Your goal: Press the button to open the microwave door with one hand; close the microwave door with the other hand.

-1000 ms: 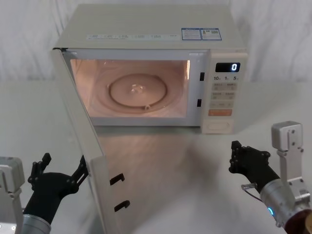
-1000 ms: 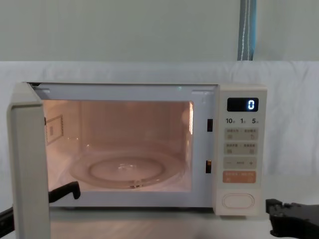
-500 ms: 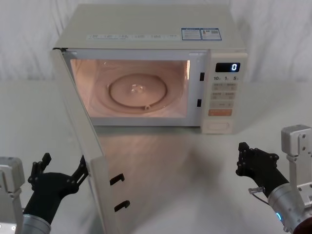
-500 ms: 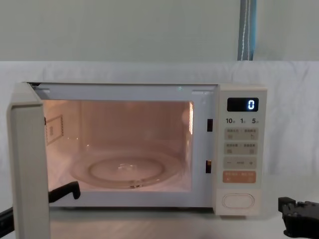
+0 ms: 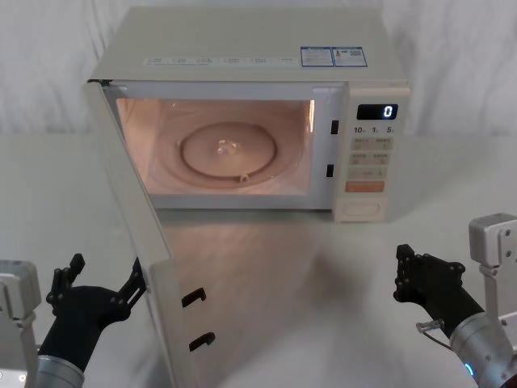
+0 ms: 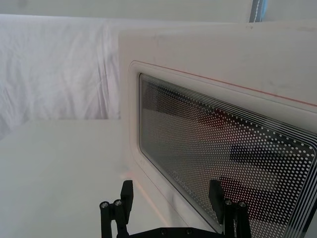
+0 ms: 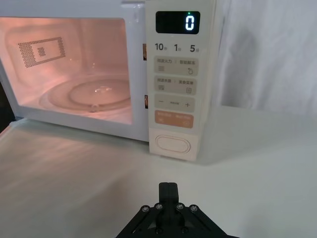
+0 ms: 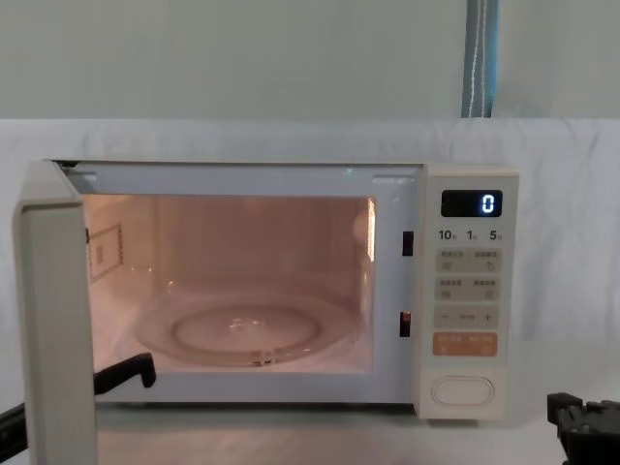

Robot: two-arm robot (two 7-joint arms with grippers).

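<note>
The microwave door [image 5: 139, 210] stands swung wide open to the left, and its windowed outer face [image 6: 223, 148] looms close in the left wrist view. My left gripper [image 5: 107, 271] is open at the lower left, just outside the door, with its right fingertip [image 5: 138, 277] close to the door's lower edge. On the control panel sits the oval cream button [image 5: 361, 209], also seen as the button [image 7: 173, 145] and the button [image 8: 462, 390]. My right gripper [image 5: 404, 263] is shut and holds nothing, low at the right, well back from the button. Its closed tips [image 7: 168, 187] point at the panel.
The oven cavity [image 5: 218, 149] is lit, with a glass turntable [image 5: 229, 151] inside. Two black latch hooks [image 5: 196, 317] stick out from the door's free edge. The display [image 5: 377, 111] reads 0. A white cloth hangs behind the oven.
My right gripper has drawn back from the control panel, toward the lower right. The left gripper and the open door have stayed put.
</note>
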